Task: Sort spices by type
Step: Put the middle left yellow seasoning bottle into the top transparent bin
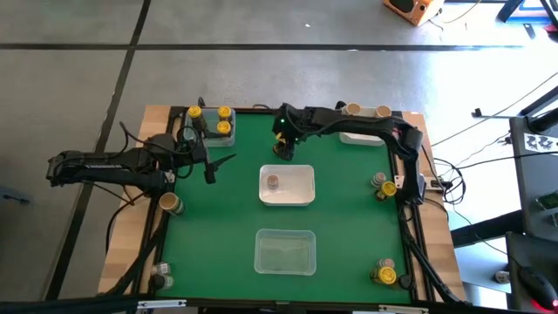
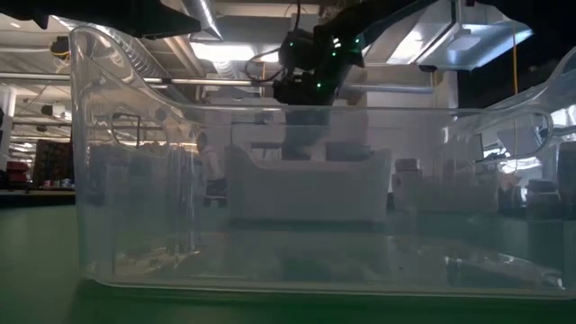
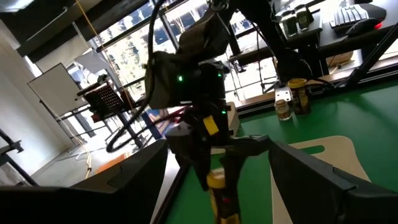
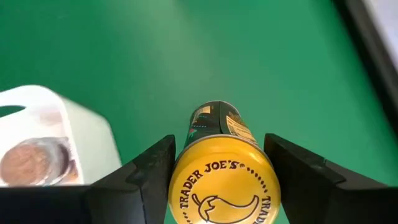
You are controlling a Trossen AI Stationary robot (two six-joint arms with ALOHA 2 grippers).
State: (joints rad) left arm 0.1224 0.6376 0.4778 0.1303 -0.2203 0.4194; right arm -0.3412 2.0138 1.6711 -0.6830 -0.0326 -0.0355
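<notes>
Pinching 1 yellow-lidded jar [image 4: 222, 180] in my right hand [image 4: 221, 171]; keep it upright, don't drop it in the white bin [image 1: 301, 179] with the brown one.

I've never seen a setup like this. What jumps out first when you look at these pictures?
The right end effector stands out, gripping a yellow-lidded spice jar above the green mat, just behind the white bin at the table's middle, which already holds one brown-lidded jar. The left end effector hangs open and empty over the mat's left side. Three yellow-lidded jars cluster at the far left corner.
</notes>
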